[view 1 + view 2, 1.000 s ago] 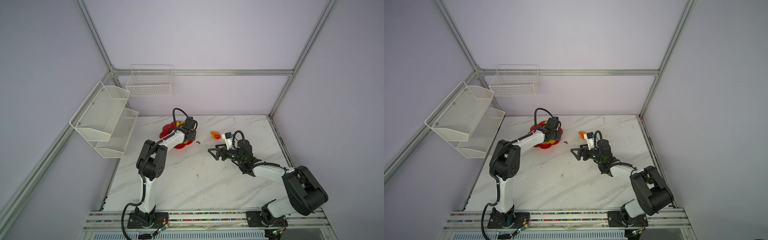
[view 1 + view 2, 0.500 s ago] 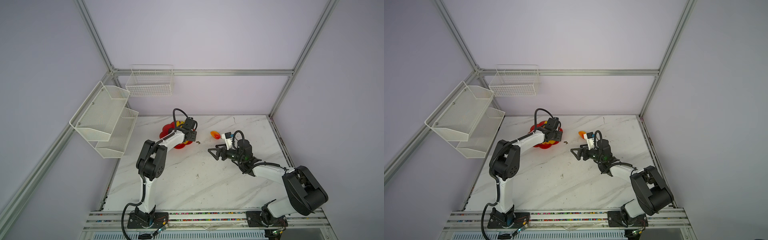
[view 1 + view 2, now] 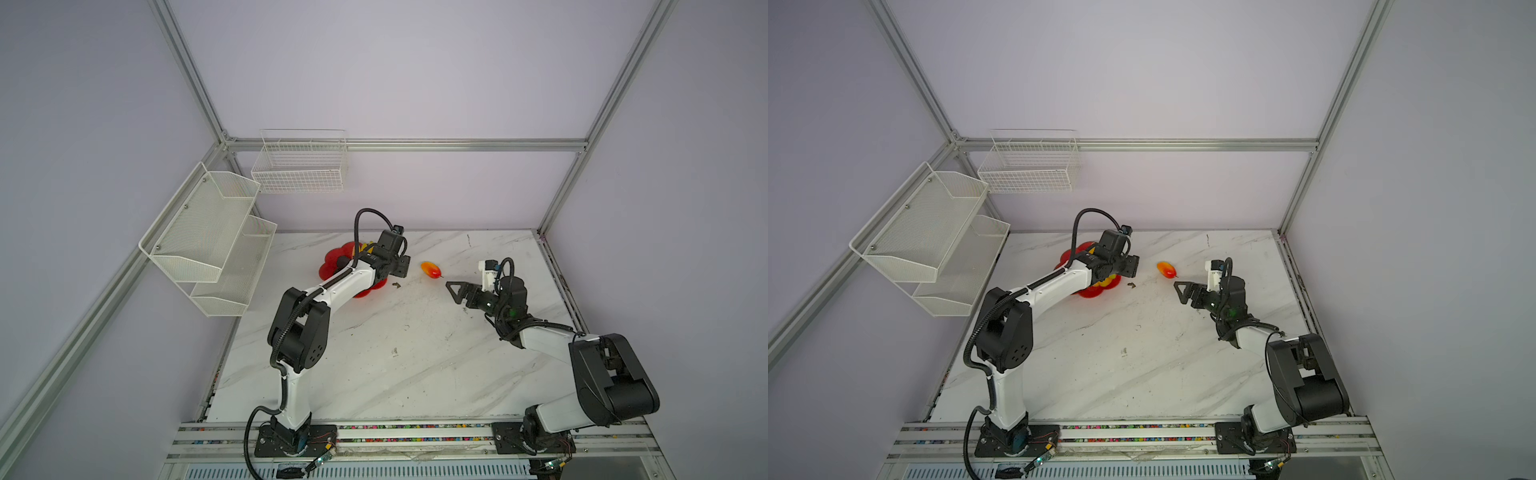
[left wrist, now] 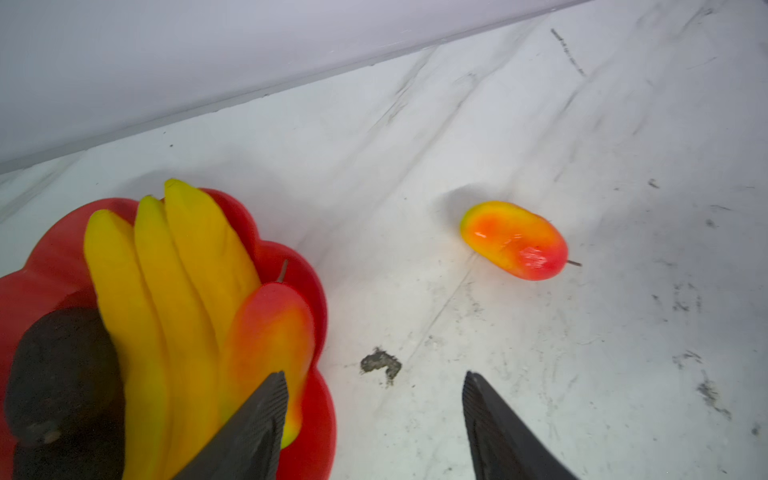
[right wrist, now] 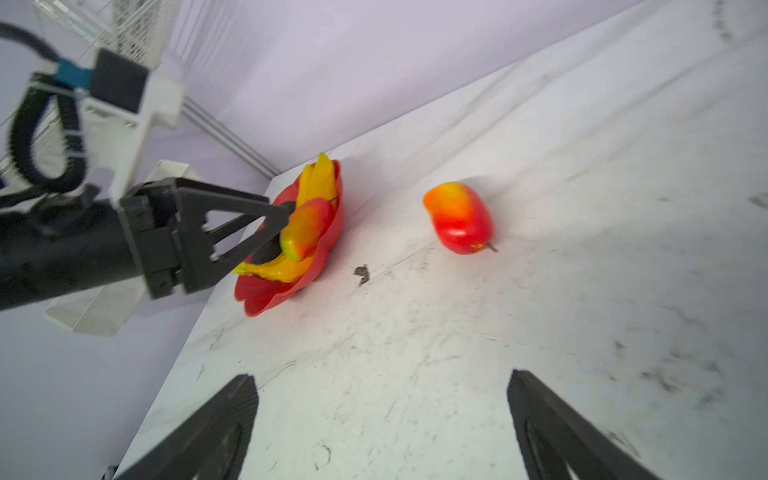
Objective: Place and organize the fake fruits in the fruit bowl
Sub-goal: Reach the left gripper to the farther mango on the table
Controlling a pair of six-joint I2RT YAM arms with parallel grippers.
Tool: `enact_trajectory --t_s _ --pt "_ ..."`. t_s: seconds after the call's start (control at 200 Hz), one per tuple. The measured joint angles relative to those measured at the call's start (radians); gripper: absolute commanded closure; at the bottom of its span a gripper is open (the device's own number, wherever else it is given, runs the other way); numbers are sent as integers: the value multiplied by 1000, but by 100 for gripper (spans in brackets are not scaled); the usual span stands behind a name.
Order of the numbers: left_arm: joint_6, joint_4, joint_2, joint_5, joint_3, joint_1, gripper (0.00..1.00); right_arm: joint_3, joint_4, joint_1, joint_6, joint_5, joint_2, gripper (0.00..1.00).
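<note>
The red fruit bowl (image 4: 320,286) (image 3: 330,266) (image 3: 1086,292) (image 5: 270,299) sits at the back left of the marble table. In it lie a yellow banana bunch (image 4: 166,291), two black avocados (image 4: 58,374) and a mango (image 4: 270,332) (image 5: 305,226). A second mango (image 4: 515,241) (image 3: 431,270) (image 3: 1167,269) (image 5: 459,218) rests on the table to the right of the bowl. My left gripper (image 4: 374,378) (image 3: 402,266) hovers open and empty over the bowl's right edge. My right gripper (image 5: 382,378) (image 3: 454,292) (image 3: 1180,291) is open and empty, just short of the loose mango.
A small dark scrap (image 4: 380,363) (image 3: 396,285) (image 5: 361,274) lies between bowl and loose mango. A white wire basket (image 3: 299,166) and a two-tier mesh shelf (image 3: 208,241) hang on the walls at the back left. The back wall runs close behind the bowl.
The left gripper has risen and shifted sideways at the bowl's edge. The right arm has moved to the right and slightly down; the loose mango has stayed where it was.
</note>
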Motion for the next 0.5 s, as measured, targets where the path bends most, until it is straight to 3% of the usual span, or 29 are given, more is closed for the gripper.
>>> enact_trajectory --t_s 0.27,0.5 --pt "16 110 177 93 142 -68 29 -18 2 -16 35 1 0 3" --pt "282 166 308 200 221 -50 16 -20 13 -24 40 -6 -4 3"
